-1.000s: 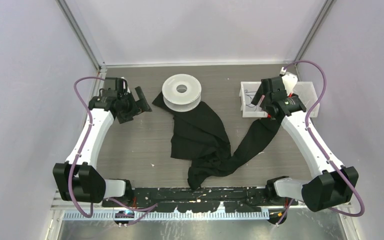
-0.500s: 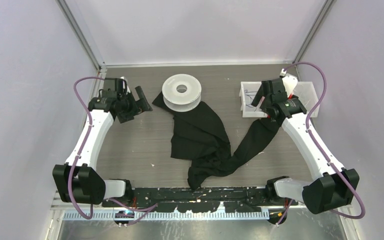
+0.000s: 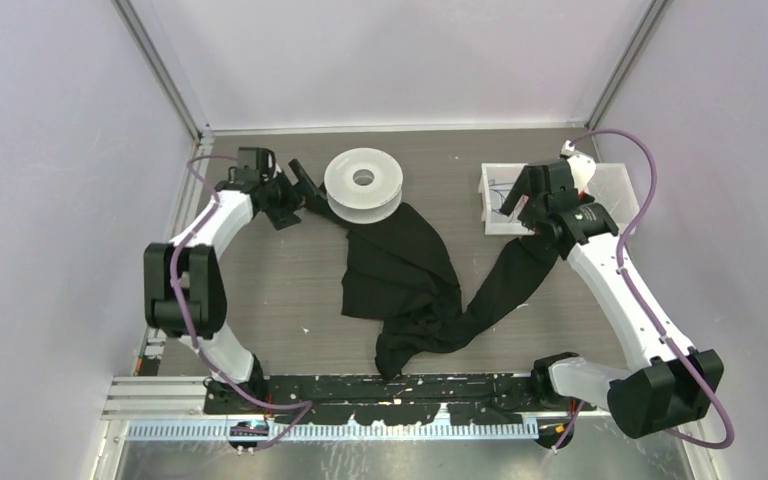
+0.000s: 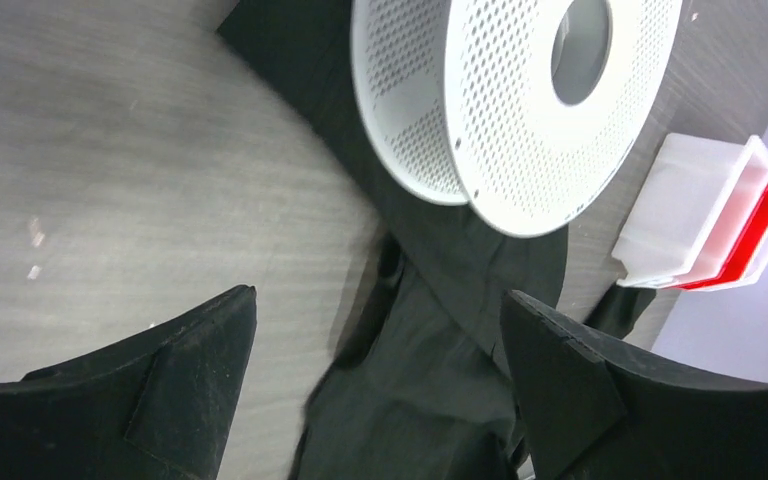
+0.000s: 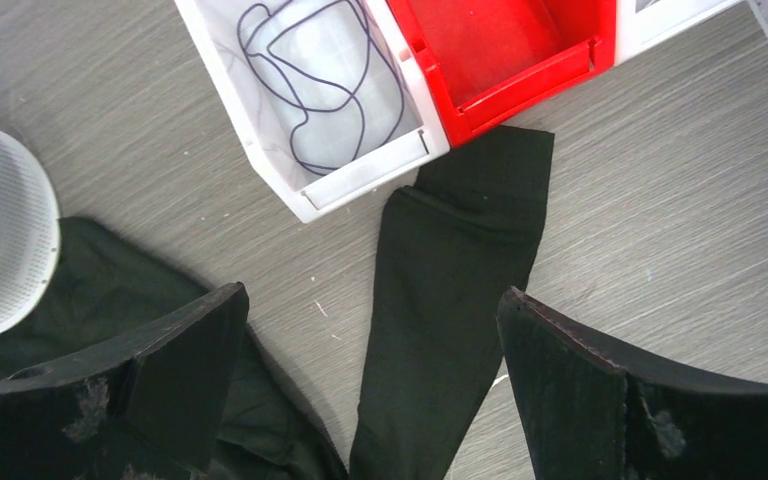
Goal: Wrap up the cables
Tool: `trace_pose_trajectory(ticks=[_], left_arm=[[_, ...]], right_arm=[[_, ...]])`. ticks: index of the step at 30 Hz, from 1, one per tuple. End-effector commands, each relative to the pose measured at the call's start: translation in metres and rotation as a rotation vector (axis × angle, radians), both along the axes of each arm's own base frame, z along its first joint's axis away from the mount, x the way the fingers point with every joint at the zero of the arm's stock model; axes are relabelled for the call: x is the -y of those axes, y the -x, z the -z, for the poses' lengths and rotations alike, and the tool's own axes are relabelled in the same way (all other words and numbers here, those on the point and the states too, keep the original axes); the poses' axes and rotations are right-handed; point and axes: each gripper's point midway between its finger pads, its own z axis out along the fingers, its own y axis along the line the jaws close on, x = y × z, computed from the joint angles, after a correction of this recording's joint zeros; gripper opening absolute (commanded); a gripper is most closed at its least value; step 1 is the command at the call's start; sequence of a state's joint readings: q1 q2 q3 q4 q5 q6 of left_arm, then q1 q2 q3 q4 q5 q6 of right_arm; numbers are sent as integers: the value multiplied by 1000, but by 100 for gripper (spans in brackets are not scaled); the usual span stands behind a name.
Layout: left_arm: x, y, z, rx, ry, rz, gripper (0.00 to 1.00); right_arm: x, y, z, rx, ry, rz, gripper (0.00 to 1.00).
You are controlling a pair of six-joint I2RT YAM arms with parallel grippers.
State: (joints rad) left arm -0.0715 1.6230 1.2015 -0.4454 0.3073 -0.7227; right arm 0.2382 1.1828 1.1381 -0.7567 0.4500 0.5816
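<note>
The cables (image 5: 320, 90) are thin dark loops lying in a white bin (image 5: 260, 150); from above they show faintly as the cables (image 3: 499, 193) in the white bin (image 3: 490, 222). My right gripper (image 5: 370, 340) hangs open just short of that bin, over a strip of black cloth (image 5: 450, 290), with nothing between its fingers; from above the right gripper (image 3: 520, 205) overlaps the bin's near side. A white perforated spool (image 4: 520, 110) rests on the cloth's corner. My left gripper (image 4: 380, 340) is open and empty, pointing at the spool (image 3: 363, 185) from its left, seen from above as the left gripper (image 3: 300, 195).
A large black cloth (image 3: 400, 270) sprawls from under the spool to the table's front middle. A red bin (image 5: 500, 50) adjoins the white one on its right. Side walls and a metal frame close in the table on the left, right and back.
The left arm has folded and swung its gripper rightward, close up to the spool. The right gripper has shifted only slightly near the bin. Both stay open.
</note>
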Motion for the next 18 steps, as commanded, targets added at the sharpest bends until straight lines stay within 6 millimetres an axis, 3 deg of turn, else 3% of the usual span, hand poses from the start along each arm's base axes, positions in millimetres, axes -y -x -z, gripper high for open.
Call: trace_pose_trajectory(ticks=[1,7,11,14,18], left_arm=[[22,-56,-38,198,133,41,89],[38,-88,-18,213,251,42,72],[44,-97,6,165,287,45,70],[49,-105,13,175,322,49,67],[58,-112,14,196,373,63,43]], right_arm=[[-7,3,-20,78,-67,-13,100],[-9,11,-14,49,-76,-18,100],[-8,15,-13,47,-83,-16,100],[-9,17,-14,50,-89,-18,100],[-9,18,-11,40,-92,-18,100]])
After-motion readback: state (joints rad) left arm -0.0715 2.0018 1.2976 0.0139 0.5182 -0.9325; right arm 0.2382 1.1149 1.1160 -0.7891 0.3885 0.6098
